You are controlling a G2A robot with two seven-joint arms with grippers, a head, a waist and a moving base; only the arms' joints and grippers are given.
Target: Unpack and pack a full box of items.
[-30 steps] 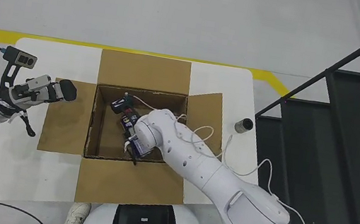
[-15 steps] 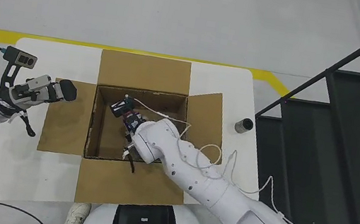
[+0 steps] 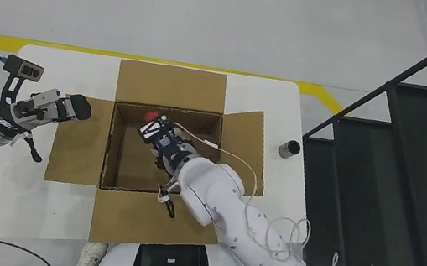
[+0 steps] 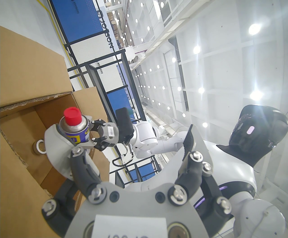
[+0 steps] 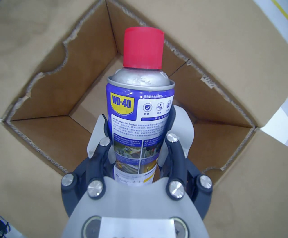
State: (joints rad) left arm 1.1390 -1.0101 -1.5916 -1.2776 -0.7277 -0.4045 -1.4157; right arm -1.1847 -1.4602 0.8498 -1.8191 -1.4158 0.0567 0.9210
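An open cardboard box (image 3: 172, 85) sits mid-table with its flaps spread. My right gripper (image 3: 165, 144) is shut on a blue spray can with a red cap (image 3: 150, 118), held tilted in the box's back half. The right wrist view shows the spray can (image 5: 139, 101) clamped in the right gripper (image 5: 138, 128) over the box's brown interior (image 5: 56, 133). My left gripper (image 3: 77, 107) hangs open and empty over the left flap. Past the left gripper (image 4: 123, 144), the left wrist view shows the spray can (image 4: 74, 128) in the box (image 4: 27, 74).
A small roll of tape (image 4: 38, 146) lies on the box floor. A dark cylinder (image 3: 288, 149) stands on the white table (image 3: 27, 178) to the right of the box. Black metal stairs (image 3: 394, 172) rise beyond the table's right edge.
My right gripper has risen with the spray can and shifted toward the back wall; the red cap now shows. The left arm has stayed still.
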